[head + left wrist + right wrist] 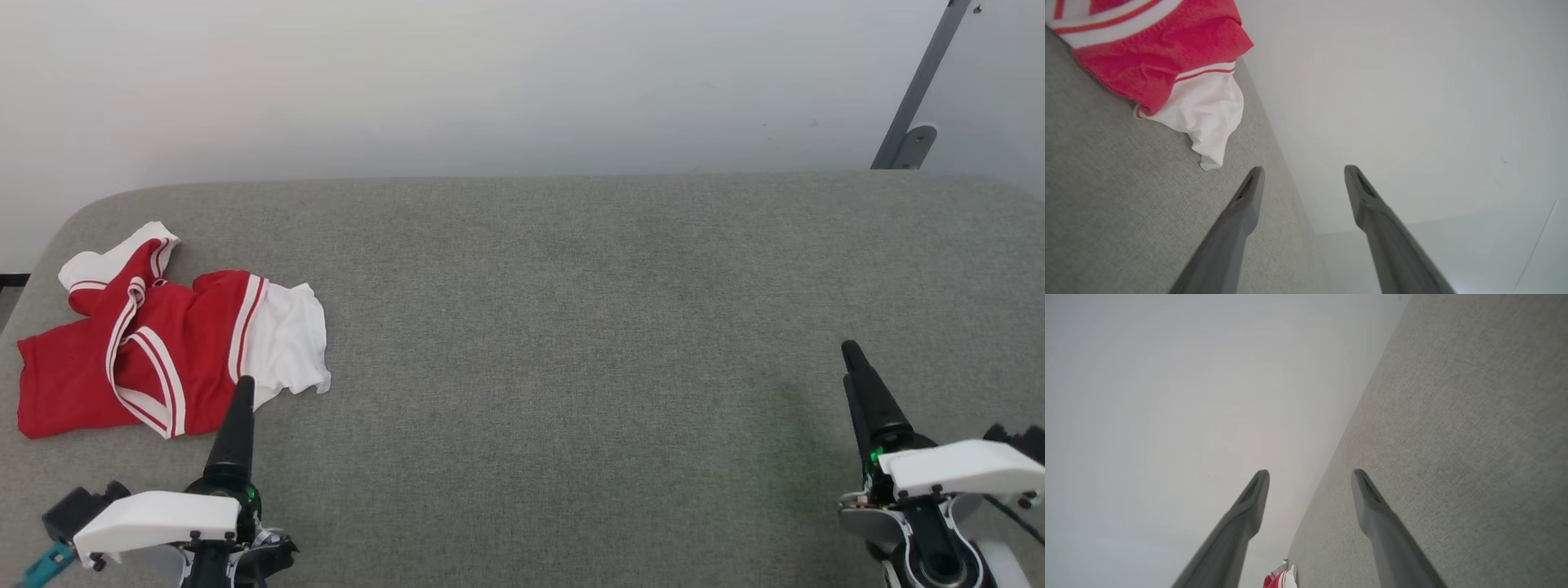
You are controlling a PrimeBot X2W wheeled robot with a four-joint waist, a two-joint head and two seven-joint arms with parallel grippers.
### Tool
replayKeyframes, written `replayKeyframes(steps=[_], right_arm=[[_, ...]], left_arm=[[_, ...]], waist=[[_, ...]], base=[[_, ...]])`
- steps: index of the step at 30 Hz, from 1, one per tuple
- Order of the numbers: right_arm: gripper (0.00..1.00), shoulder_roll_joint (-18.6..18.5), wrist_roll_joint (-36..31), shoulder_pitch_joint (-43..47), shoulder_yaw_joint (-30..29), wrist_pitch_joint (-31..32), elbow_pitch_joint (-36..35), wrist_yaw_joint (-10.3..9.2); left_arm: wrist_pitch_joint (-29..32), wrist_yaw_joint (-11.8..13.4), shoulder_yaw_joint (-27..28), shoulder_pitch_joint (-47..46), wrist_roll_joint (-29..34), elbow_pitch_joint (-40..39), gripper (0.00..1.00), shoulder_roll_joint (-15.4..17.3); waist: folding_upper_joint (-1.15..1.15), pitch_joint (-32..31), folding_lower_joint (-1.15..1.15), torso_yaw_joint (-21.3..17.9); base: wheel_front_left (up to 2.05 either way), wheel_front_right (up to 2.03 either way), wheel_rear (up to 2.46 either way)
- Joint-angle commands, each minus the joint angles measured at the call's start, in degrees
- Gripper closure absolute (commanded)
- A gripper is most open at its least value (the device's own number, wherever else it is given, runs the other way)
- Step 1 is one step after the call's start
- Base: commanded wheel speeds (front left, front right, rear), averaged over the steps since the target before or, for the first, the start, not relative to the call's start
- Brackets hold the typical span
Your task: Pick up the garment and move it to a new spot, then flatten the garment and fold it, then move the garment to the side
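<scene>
So closest to you, your left gripper (243,384) sits at the bottom left of the head view, white wrist housing below it and dark fingers pointing up the frame. In its own wrist view the two fingers are spread wide with nothing between them. Same deal on the other side: your right gripper (849,349) is down at the bottom right with a little green light glowing at its base, and its wrist view shows the jaws gaping and empty too. Both are over the grey fabric-covered table (571,327), which runs the full width of the frame and has rounded far corners. The garment (163,343) is on the left part of that table, just past your left gripper and well apart from the right one. It's a rumpled heap rather than flat: mostly red body, white-and-red striped trim folded across the middle, one white sleeve sticking out toward the centre of the table, and another white bit bunched at its far left end. In the head view the left fingertip overlaps the shirt's near edge, but the left wrist view shows bare table between the fingers and the white sleeve, so you're not touching it. Behind the table it's just a plain pale wall (490,82), and way off at the far right a grey metal strut (918,90) leans up from a small bracket.
</scene>
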Motion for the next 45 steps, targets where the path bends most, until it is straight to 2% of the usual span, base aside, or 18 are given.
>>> replayKeyframes(steps=[1,15,24,45], right_arm=[[0.00,-0.8,-1.5,-2.1,0.6,-0.5,-0.4,0.19],[0.00,-4.8,-16.3,-6.5,5.0,-4.3,2.0,0.21],[0.00,-6.0,-26.7,-8.3,6.0,-6.1,2.4,0.23],[0.00,-7.4,-43.7,-10.2,6.7,-9.6,3.5,0.25]], left_arm=[[-0.5,0.2,0.0,-1.8,2.1,-1.1,0.00,0.5],[-3.7,2.0,-1.2,-1.9,23.1,-3.9,0.00,2.4],[-5.5,3.9,-2.9,-1.5,33.2,-5.1,0.00,3.9],[-9.1,6.4,-6.4,-1.6,47.5,-5.4,0.00,6.9]], waist=[[0.00,0.0,0.00,0.0],[0.00,0.2,0.00,0.2],[0.00,0.4,0.00,0.3],[0.00,0.2,0.00,0.3]], base=[[0.00,0.00,0.00],[0.00,0.00,0.00],[0.00,0.00,0.00],[0.00,0.00,0.00]])
